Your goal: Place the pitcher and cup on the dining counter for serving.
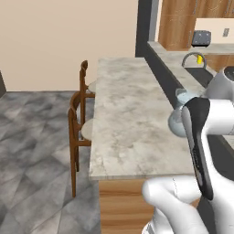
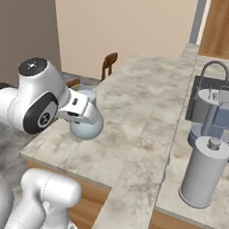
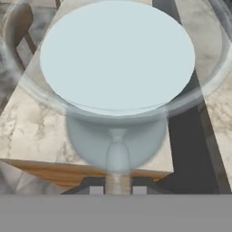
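The arm covers most of the pitcher (image 1: 179, 119) from the left, and up close its rim runs off the frame. That yellow cup (image 1: 199, 59) by the sink is too tiny to make out.

Pale blue-grey translucent pitcher (image 2: 86, 126); beige-grey marbled dining counter (image 1: 125, 119).

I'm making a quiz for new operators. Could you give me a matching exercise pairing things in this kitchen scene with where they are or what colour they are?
Things:
1. pitcher
2. cup
3. paper towel holder
4. chairs

Descriptions:
A. yellow, far back by the sink faucet
B. white cylinder with a knob, on the worktop near the sink
C. brown wood, along the left side of the dining counter
D. pale blue glass, at the pincer, above the dining counter

Pairs: 1-D, 2-A, 3-B, 4-C
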